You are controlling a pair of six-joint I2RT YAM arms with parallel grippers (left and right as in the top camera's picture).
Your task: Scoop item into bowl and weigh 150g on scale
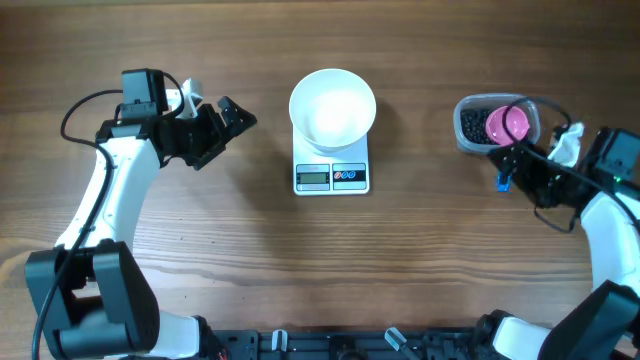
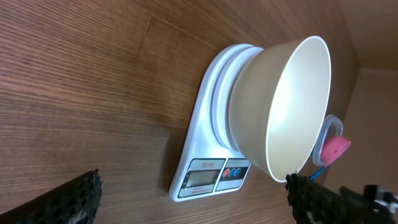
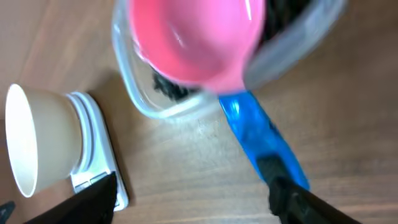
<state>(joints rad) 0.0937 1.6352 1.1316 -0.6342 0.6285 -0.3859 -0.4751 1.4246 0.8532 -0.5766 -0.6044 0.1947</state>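
Overhead: straight down on the bench (image 1: 200, 250), whole layout taken in from afar. Left wrist: low, rolled sideways, facing scale (image 2: 205, 155) and bowl (image 2: 280, 106) from near. Right wrist: very close and blurred, tilted down over tub (image 3: 134, 106) and scoop (image 3: 193, 37). Shared by all three: bowl on scale, tub, scoop.

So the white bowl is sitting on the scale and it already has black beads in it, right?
No. The bowl is on the scale, but it is empty; the overhead view shows that. The beads are in the clear tub.
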